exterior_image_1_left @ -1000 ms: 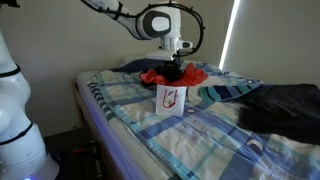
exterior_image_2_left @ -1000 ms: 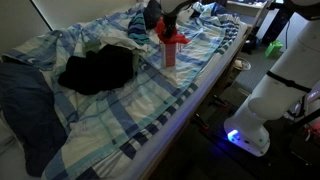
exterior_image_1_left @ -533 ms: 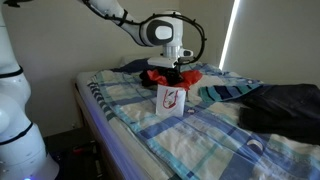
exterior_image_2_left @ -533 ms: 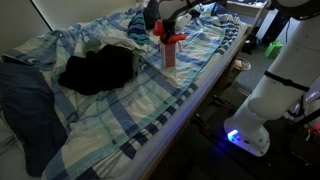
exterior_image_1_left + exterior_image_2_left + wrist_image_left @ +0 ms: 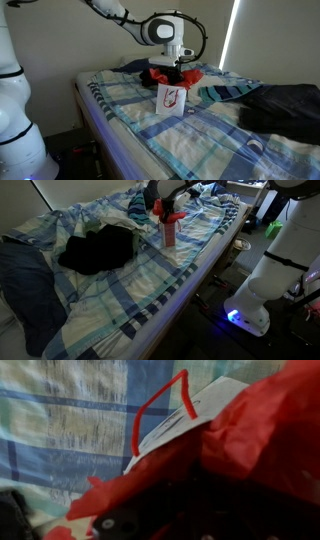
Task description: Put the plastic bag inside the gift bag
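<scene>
The white gift bag (image 5: pixel 170 98) (image 5: pixel 168 233) stands upright on the bed, its red emblem facing the camera. The red plastic bag (image 5: pixel 160 75) (image 5: pixel 172 218) bulges out of its top and spreads wider than its mouth. My gripper (image 5: pixel 177 69) (image 5: pixel 163 207) comes down from above into the red mass, shut on the plastic bag, with its fingertips buried. In the wrist view the plastic bag (image 5: pixel 250 440) fills the right and bottom. The gift bag's white rim (image 5: pixel 185 422) and red cord handle (image 5: pixel 160 405) show beside it.
A blue plaid sheet (image 5: pixel 200 135) (image 5: pixel 150 290) covers the bed. A dark navy cloth (image 5: pixel 285 105) (image 5: pixel 95 250) lies beside the gift bag. The bed's edge (image 5: pixel 205 285) drops off on the side toward the white robot base (image 5: pixel 280 270).
A second ago the wrist sat slightly higher. It then dropped a little onto the red plastic over the gift bag and is still moving.
</scene>
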Action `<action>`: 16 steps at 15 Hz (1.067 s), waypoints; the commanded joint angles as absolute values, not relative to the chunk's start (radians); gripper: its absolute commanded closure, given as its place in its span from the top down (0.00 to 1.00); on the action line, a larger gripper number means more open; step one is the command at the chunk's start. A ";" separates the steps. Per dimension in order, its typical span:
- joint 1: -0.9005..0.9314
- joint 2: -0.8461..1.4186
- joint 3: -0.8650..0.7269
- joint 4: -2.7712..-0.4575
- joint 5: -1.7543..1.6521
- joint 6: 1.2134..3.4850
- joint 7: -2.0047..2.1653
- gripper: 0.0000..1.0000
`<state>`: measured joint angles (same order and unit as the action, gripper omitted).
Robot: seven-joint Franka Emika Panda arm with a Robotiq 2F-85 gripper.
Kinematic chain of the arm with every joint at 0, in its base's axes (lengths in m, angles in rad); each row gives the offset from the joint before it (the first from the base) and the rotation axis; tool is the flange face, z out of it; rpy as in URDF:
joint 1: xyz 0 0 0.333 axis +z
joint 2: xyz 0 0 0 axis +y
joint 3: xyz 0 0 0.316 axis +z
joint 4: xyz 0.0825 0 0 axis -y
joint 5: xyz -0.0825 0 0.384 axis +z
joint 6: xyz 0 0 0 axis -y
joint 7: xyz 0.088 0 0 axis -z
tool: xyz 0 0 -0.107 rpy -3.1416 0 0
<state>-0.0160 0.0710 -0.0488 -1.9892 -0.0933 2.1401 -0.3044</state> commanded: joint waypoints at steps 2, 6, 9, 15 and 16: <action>-0.020 0.017 -0.036 -1.957 -0.095 2.085 -0.284 0.00; -0.017 -0.030 -0.034 -1.968 -0.093 2.102 -0.265 0.00; -0.016 -0.057 -0.032 -1.975 -0.091 2.112 -0.265 0.00; -0.014 -0.119 -0.033 -1.983 -0.081 2.131 -0.274 0.00; -0.013 -0.133 -0.033 -1.987 -0.080 2.134 -0.276 0.00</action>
<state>-0.0141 -0.0737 -0.0376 -1.9590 -0.0914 2.1245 -0.2866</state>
